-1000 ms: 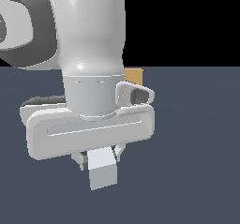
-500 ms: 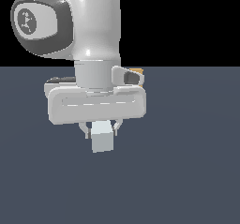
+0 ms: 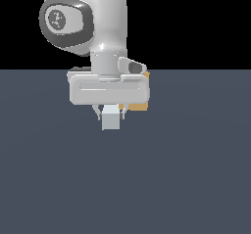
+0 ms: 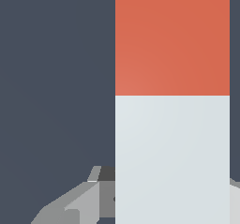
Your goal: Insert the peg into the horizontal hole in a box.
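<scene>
The dark slate-grey floor (image 3: 186, 179) fills the lower part of the exterior view under a black background. Above it stands the white Panda arm (image 3: 105, 22), the largest thing in sight, with a dark grey round joint cap (image 3: 59, 20) on the exterior view's left; the cap bears a faint pale emblem, too blurred to read. No other writing or label can be made out in either view.

Below the arm's wrist sits the wide white hand body (image 3: 108, 91), set crosswise. Behind it, on the exterior view's right and farther off, a sliver of the box (image 3: 142, 105) shows in tan, mostly hidden by the hand; its hole cannot be seen.

The gripper (image 3: 111, 114) points down, and its two short dark fingers (image 3: 98, 112) sit close on either side of the peg (image 3: 111, 119), pinching it. From the exterior view the peg's paler top face shows above its pale grey-white end face, square-on toward the camera, held clear above the floor.

In the wrist view the peg (image 4: 172, 124) takes up much of the picture: a grey-white stretch nearest the gripper, then the orange-red end (image 4: 172, 38) running away from it. A grey finger (image 4: 79, 204) shows beside the pale part. The box is not visible there.
</scene>
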`<state>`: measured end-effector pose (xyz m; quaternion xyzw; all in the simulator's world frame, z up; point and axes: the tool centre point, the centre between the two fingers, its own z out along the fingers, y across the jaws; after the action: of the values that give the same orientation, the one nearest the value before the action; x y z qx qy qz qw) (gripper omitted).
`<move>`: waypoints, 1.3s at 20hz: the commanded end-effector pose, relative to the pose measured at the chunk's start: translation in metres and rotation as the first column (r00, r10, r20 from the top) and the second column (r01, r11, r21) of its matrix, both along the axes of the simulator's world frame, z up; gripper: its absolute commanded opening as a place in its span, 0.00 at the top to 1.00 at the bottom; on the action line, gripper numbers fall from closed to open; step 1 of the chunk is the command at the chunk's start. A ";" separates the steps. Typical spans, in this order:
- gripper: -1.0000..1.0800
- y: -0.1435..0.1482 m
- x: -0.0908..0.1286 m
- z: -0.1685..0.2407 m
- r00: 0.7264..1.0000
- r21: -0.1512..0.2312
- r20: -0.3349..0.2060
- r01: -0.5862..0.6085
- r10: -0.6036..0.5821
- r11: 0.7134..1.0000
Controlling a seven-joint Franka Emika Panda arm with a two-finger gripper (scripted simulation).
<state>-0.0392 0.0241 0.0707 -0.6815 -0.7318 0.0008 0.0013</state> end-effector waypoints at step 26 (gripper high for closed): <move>1.00 0.108 0.030 0.035 0.983 0.000 0.003 0.183 -0.183 0.983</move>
<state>-0.0108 0.1329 0.1045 -0.7456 -0.6664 0.0016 0.0009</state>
